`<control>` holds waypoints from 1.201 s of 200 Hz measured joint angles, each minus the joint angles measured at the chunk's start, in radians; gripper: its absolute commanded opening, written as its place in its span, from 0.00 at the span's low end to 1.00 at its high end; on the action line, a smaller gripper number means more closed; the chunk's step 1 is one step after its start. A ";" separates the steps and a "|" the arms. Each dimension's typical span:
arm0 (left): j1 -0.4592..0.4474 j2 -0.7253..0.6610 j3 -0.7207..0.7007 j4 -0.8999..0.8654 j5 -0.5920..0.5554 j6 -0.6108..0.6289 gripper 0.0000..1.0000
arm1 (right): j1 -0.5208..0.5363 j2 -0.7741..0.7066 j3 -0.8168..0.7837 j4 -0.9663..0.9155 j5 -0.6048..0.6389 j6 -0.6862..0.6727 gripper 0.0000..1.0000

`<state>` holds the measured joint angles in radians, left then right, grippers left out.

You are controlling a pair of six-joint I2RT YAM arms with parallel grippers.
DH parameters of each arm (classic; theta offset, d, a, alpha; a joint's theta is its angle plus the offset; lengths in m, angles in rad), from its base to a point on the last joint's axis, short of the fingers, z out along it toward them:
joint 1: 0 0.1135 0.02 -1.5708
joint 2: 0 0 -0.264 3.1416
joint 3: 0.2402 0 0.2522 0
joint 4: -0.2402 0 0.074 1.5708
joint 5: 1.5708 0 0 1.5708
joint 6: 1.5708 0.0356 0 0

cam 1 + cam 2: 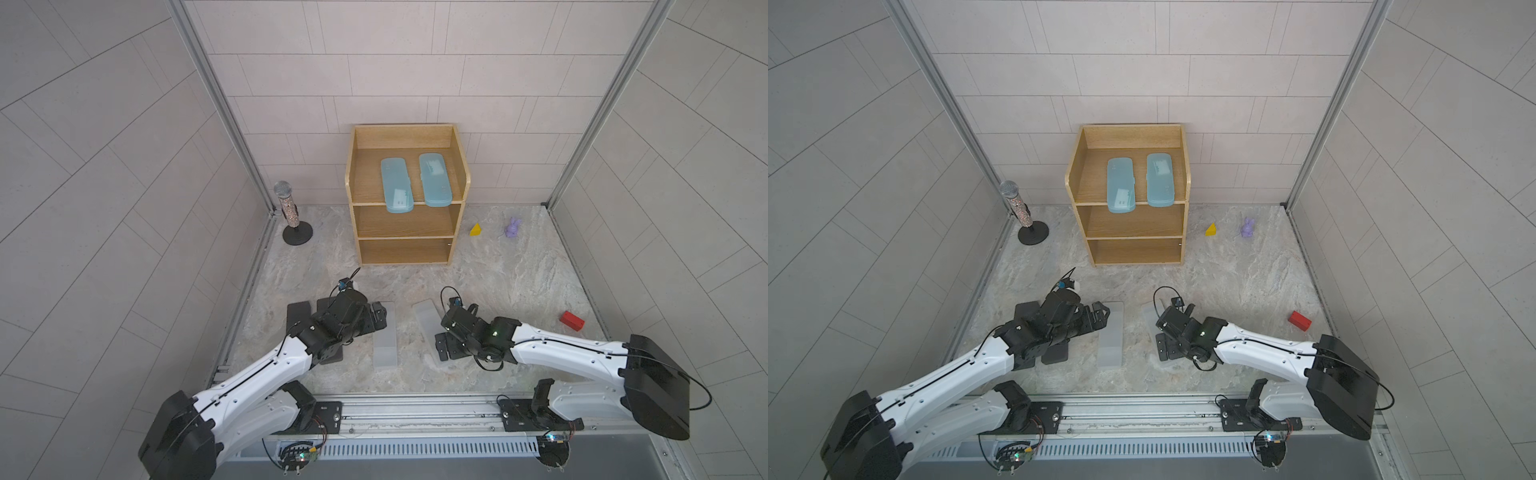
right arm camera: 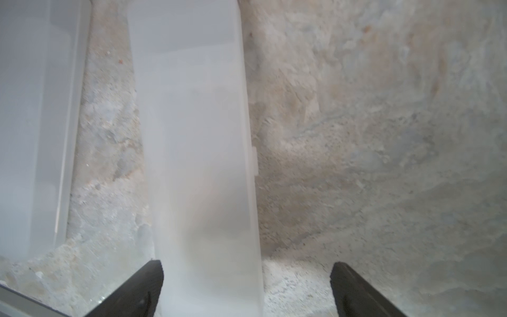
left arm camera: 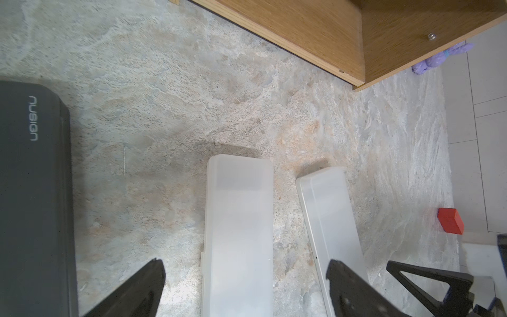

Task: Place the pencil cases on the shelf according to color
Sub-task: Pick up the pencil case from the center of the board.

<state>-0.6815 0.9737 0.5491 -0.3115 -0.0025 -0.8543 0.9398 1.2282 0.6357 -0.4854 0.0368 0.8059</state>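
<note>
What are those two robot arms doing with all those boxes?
They are sorting pencil cases onto the wooden shelf by color. Two light-blue cases already lie side by side on its top tier. The left arm holds open jaws over one frosted case on the table, and the right arm does the same over the other frosted case; nothing is gripped yet. Two black cases lie under the left arm.

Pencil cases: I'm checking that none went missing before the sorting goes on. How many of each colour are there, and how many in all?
Light-blue cases: 2, on the top tier of the shelf
Frosted pale-grey cases: 2, on the table
Black cases: 2, partly hidden
Total: 6
</note>
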 measured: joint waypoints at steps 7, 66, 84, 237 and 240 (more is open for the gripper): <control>0.000 0.000 -0.002 -0.001 -0.002 -0.002 1.00 | 0.000 -0.018 -0.018 0.002 -0.010 -0.003 1.00; -0.001 -0.082 -0.090 -0.012 -0.034 -0.022 1.00 | 0.027 -0.123 -0.083 0.022 -0.038 -0.002 1.00; -0.003 -0.097 -0.090 -0.009 -0.034 -0.026 1.00 | 0.043 -0.114 -0.072 0.031 -0.037 -0.003 1.00; -0.009 -0.025 -0.080 0.048 -0.066 -0.009 1.00 | 0.129 0.156 0.011 0.087 0.051 0.086 1.00; -0.009 -0.022 -0.081 0.051 -0.066 -0.009 1.00 | 0.131 0.158 0.011 0.091 0.053 0.088 1.00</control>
<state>-0.6907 0.9516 0.4683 -0.2604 -0.0681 -0.8635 1.0706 1.3861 0.6464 -0.3946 0.0898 0.8936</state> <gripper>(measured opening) 0.997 0.997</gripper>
